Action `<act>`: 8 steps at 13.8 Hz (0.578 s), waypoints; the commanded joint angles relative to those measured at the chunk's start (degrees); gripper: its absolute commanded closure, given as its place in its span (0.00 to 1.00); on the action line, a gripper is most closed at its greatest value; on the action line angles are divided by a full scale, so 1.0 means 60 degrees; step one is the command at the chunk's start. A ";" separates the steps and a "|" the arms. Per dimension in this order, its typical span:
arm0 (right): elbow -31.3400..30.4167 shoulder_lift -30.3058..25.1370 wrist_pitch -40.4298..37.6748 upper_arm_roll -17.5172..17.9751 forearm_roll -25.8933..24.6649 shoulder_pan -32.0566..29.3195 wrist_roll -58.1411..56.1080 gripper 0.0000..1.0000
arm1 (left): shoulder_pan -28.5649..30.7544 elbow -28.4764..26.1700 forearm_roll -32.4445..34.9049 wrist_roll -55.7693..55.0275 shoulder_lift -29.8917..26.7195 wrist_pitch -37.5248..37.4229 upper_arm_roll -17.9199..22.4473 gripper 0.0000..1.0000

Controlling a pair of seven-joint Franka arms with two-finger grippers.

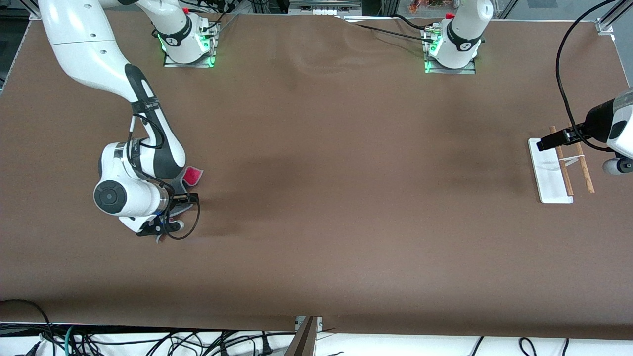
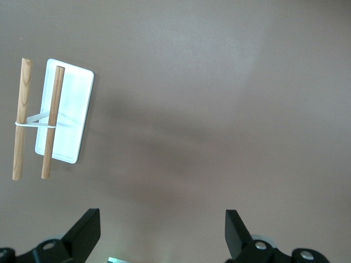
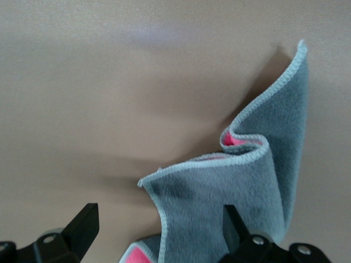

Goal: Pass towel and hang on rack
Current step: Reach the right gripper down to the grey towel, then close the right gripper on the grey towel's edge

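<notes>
Right tool (image 3: 159, 233) spread over towel (image 3: 241, 186), mostly arm-hidden; left tool (image 2: 162, 235) spread near rack (image 2: 60, 118).

Robotics lab: two white arms (image 1: 99, 64) were bolted on metal plates to a brown-covered table (image 1: 316, 198), loose cables (image 1: 148, 341) lay tangled under its near edge, aluminium framing (image 1: 606, 22) at a corner

Both Franka arms are glossy white with dark grey joint bands. Their bases (image 1: 188, 42) sit on metal plates lit green, each topped by a small red button. Black cables loop along the right arm (image 1: 143, 163), which shows a round black end cap. The grippers' fingers (image 2: 82, 233) are matte black.
</notes>
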 commanded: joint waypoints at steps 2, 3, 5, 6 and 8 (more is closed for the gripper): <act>-0.0137 0.0128 0.0745 0.0011 0.0069 0.0013 0.0077 0.00 | 0.0046 0.0180 -0.0053 0.0200 0.0044 -0.0096 -0.0044 0.00; -0.0152 0.0187 0.0776 0.0011 0.0069 -0.0001 0.0077 0.00 | 0.0046 0.0180 -0.0053 0.0200 0.0044 -0.0096 -0.0044 0.00; -0.0298 0.0188 0.0892 0.0011 0.0084 -0.0016 0.0077 0.00 | 0.0046 0.0180 -0.0053 0.0200 0.0044 -0.0096 -0.0044 0.00; -0.0429 0.0188 0.1009 0.0011 0.0098 -0.0016 0.0077 0.00 | 0.0046 0.0180 -0.0053 0.0200 0.0044 -0.0096 -0.0044 0.00; -0.0518 0.0188 0.1069 0.0011 0.0099 -0.0016 0.0077 0.02 | 0.0046 0.0180 -0.0053 0.0200 0.0044 -0.0096 -0.0044 0.00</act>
